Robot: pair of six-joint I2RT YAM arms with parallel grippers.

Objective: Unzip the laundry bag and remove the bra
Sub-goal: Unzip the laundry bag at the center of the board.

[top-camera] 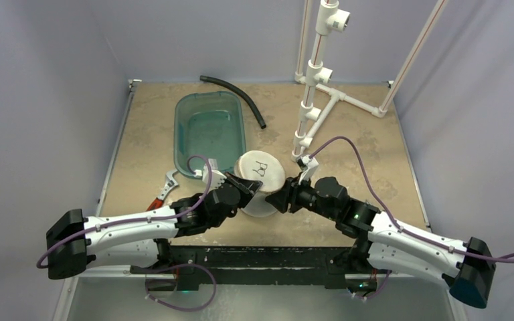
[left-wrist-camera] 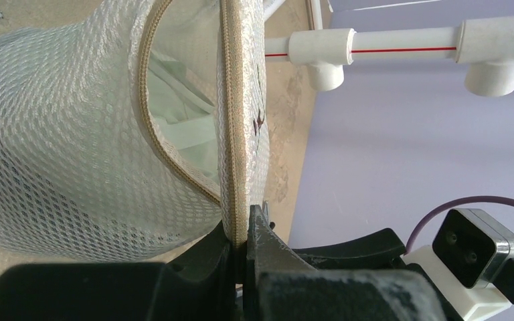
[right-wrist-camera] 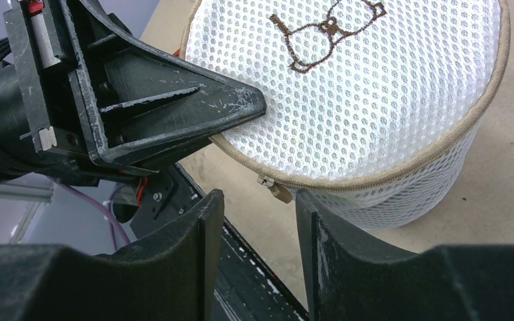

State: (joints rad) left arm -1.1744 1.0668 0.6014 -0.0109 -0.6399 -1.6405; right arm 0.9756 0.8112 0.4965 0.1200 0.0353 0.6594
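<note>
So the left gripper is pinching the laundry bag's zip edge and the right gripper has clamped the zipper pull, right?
Not quite. The left gripper does pinch the zip edge of the laundry bag, but the right gripper is open: the right wrist view shows the zipper pull untouched at the mouth of its spread jaws.

we see 2 arms, the left arm (top-camera: 127, 231) and right arm (top-camera: 408, 242), each a white tapered shell dotted with small dark screws between bulky black joints. a thin purple cable (top-camera: 338, 138) loops along each. the left gripper (left-wrist-camera: 244, 231) and right gripper (right-wrist-camera: 254, 200) have matte black wedge fingers (right-wrist-camera: 194, 227), scuffed pale. a green light (top-camera: 356, 216) dots the right arm.
</note>
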